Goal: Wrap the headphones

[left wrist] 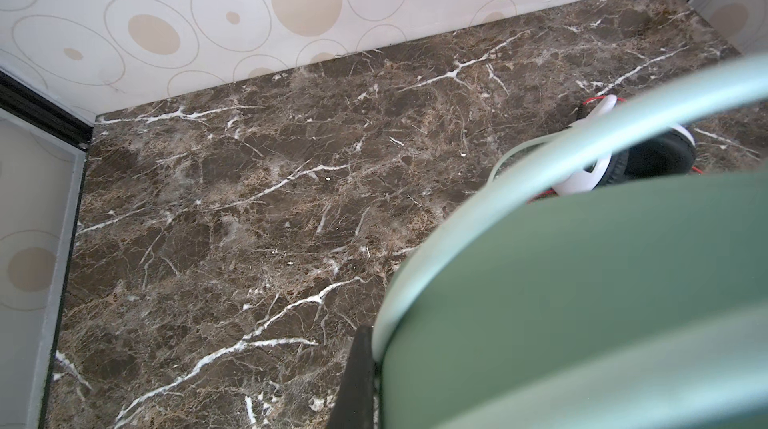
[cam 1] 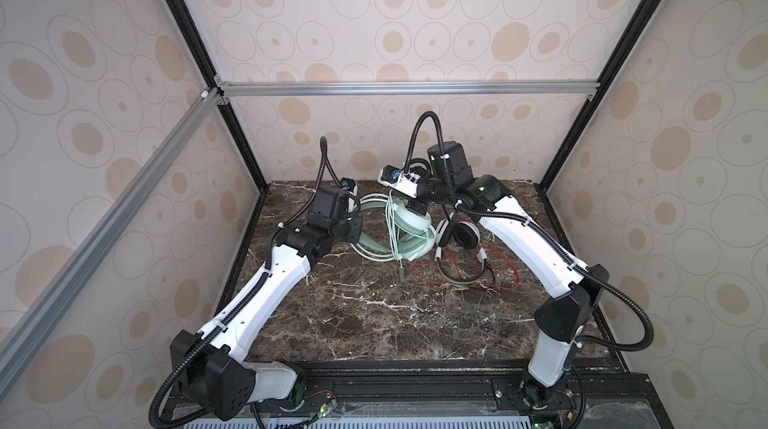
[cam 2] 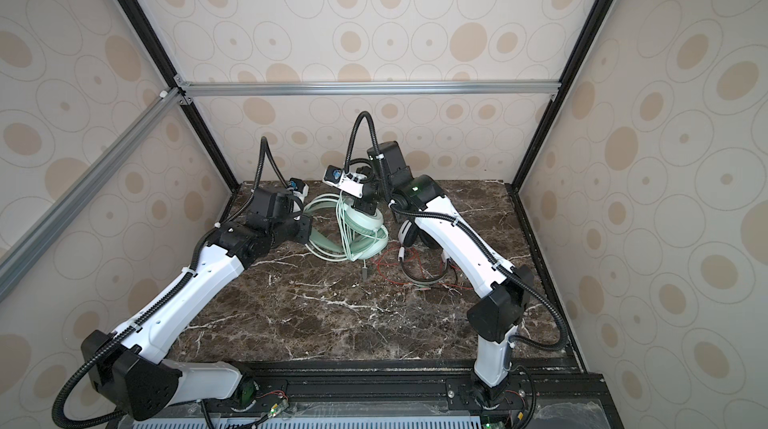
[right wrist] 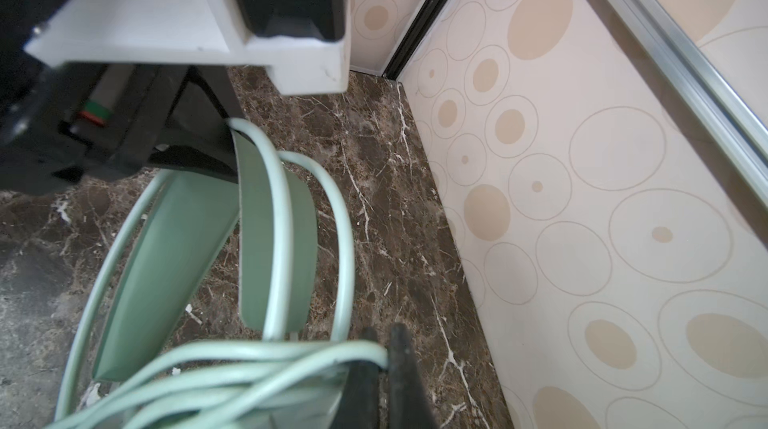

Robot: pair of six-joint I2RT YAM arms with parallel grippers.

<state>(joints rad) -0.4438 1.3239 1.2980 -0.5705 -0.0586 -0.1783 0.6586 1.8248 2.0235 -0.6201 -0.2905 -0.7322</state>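
The mint-green headphones (cam 1: 409,226) (cam 2: 365,221) are held up over the back middle of the marble table, with their pale green cable (cam 1: 391,231) (right wrist: 249,358) looped over the ear cups. My left gripper (cam 1: 354,228) (cam 2: 306,228) (left wrist: 380,385) is shut on their headband (left wrist: 582,281) (right wrist: 274,240). Just above the ear cup, my right gripper (cam 1: 415,211) (cam 2: 365,207) (right wrist: 384,366) is shut on a strand of that cable. The cable's plug (cam 1: 401,274) rests on the table. The white-and-black headphones (cam 1: 457,232) (cam 2: 409,235) (left wrist: 582,181) lie to the right amid a loose red cable (cam 1: 500,269).
The back wall (right wrist: 582,198) stands close behind both grippers. The right forearm (cam 1: 519,248) passes over the white-and-black headset. The marble table (cam 1: 374,323) stretches toward the front rail.
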